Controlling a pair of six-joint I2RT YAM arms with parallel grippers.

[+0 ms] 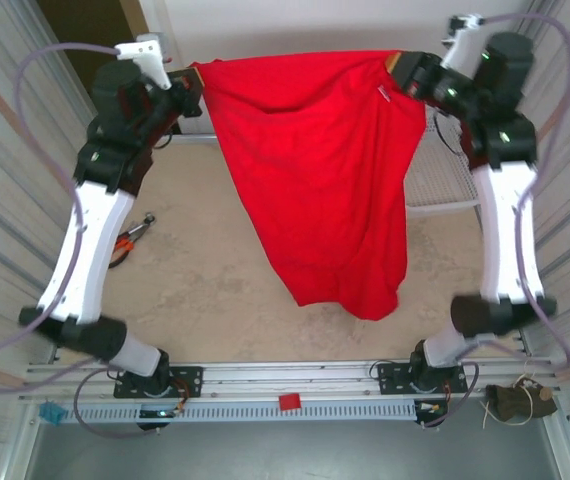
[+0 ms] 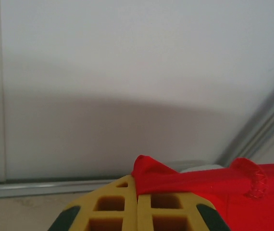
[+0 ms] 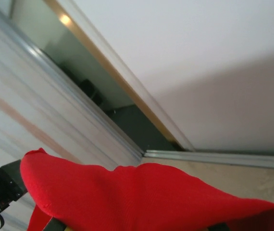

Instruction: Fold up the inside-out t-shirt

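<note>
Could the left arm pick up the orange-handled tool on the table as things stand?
Probably not: the left gripper is shut on the t-shirt, held up with the right gripper. The tool lies unobstructed beside that arm.

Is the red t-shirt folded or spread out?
Spread: the bright red cloth t-shirt hangs unfolded, its top edge stretched between the left gripper and right gripper, jaws shut on it.

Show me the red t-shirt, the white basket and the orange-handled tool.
red t-shirt (image 1: 315, 170): top view, middle of the hanging cloth.
white basket (image 1: 445, 176): top view, wire wall right of the shirt.
orange-handled tool (image 1: 133, 238): top view, near its pivot.
</note>
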